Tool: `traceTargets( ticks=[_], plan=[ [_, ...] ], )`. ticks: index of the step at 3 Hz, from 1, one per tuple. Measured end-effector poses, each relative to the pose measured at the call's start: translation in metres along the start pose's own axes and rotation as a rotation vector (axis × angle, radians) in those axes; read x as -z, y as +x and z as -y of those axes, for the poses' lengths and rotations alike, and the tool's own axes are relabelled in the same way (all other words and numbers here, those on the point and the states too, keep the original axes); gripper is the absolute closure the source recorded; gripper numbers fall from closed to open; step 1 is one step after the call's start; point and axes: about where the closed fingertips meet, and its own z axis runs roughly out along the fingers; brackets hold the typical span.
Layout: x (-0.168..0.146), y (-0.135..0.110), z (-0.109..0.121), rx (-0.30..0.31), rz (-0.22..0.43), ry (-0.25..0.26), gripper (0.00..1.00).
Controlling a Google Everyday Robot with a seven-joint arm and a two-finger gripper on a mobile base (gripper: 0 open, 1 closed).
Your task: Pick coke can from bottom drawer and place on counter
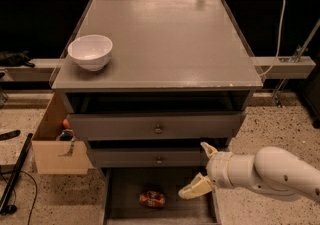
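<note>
Gripper [201, 169]: fingers spread apart, holding nothing; up and right of the can [152, 198], clear of it.
Can: lying on its side on the drawer [125, 191] floor; its marks are hard to make out.
Drawer: pulled open under the can; front edge cut off at the bottom, right side partly hidden by the gripper.
Arm [272, 171]: white, right of the can, cut off at the right edge.
Counter [165, 39]: well above the can.
Bowl [90, 52]: white, on the counter, up and left of the can.
Box [55, 144]: cardboard, left of the can; contents unclear.
</note>
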Motion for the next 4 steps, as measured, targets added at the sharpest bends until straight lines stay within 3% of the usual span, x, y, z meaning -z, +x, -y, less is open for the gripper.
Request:
traceTargets(
  ticks=[2,4],
  plan=[
    [-0.076,0.086,0.002,-0.027,-0.092,-0.026,0.00],
    [-0.118,0.183,0.007,-0.067,-0.148,-0.017,0.00]
  ],
)
